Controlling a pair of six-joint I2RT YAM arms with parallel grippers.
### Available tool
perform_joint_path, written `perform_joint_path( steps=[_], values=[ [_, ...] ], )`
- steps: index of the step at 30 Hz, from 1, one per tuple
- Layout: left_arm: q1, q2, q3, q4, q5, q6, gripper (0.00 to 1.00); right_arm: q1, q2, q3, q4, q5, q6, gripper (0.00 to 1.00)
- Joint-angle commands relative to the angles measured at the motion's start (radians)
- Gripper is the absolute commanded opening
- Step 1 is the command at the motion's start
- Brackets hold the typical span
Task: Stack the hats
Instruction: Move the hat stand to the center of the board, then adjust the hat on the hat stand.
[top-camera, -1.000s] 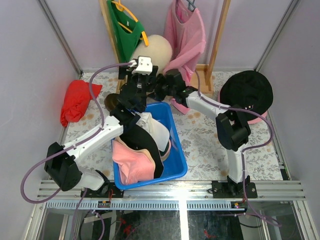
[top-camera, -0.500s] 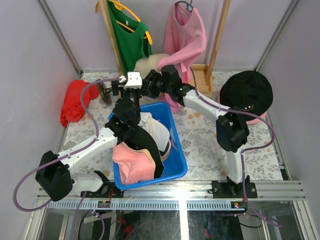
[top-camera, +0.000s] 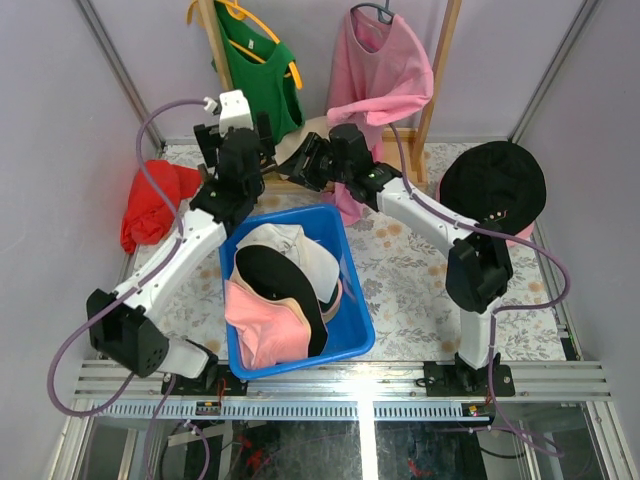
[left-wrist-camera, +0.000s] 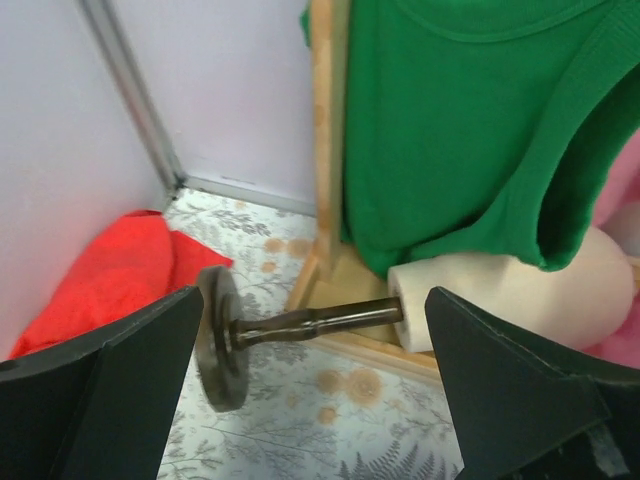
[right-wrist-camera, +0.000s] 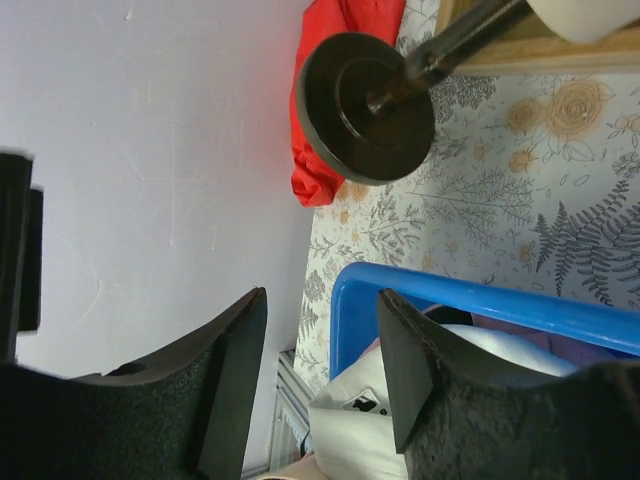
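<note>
- Left gripper (left-wrist-camera: 315, 330): jaws spread wide, empty, raised over the table's (top-camera: 420, 290) far left corner.
- Right gripper (right-wrist-camera: 322, 300): jaws partly apart, nothing between them, near the far edge beyond the blue bin (top-camera: 352, 258).
- In the bin, by the front edge: white cap (top-camera: 300, 255), black hat (top-camera: 275, 282) and pink hat (top-camera: 265, 325), heaped together.
- At the right edge: black bucket hat (top-camera: 495, 180).
- By the far edge: mannequin head (left-wrist-camera: 510, 300) on its side; red cloth (left-wrist-camera: 100, 280) at the left edge.
</note>
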Motion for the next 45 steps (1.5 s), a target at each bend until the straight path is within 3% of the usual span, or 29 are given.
perform_joint_path(
  steps=[1,6,10,15,20,25,32,37,45],
  values=[
    [0.048,0.116,0.175,-0.339,0.237,-0.144,0.93,0.0,-0.097,-0.002,-0.015,0.056,-0.066,0.55],
    [0.097,0.2,0.266,-0.468,0.404,-0.195,0.92,-0.008,-0.152,-0.022,-0.044,0.09,-0.107,0.55],
    [0.094,0.14,0.188,-0.442,0.504,-0.263,0.92,-0.01,-0.208,-0.027,-0.128,0.139,-0.198,0.56],
    [0.086,0.011,0.094,-0.404,0.582,-0.326,1.0,-0.01,-0.304,-0.068,-0.241,0.217,-0.319,0.58],
    [-0.014,-0.041,0.1,-0.387,0.538,-0.329,1.0,-0.013,-0.45,-0.116,-0.311,0.359,-0.411,0.59],
    [-0.152,0.019,0.21,-0.383,0.552,-0.293,1.0,-0.047,-0.581,-0.078,-0.393,0.539,-0.496,0.6],
    [-0.288,0.25,0.454,-0.422,0.72,-0.255,1.0,-0.382,-0.692,-0.106,-0.448,0.504,-0.508,0.62],
    [-0.31,0.444,0.629,-0.446,0.834,-0.32,1.0,-0.649,-0.712,-0.177,-0.443,0.423,-0.491,0.62],
    [-0.322,0.74,0.895,-0.455,0.928,-0.434,0.99,-0.978,-0.721,-0.288,-0.408,0.346,-0.458,0.63]
  ],
)
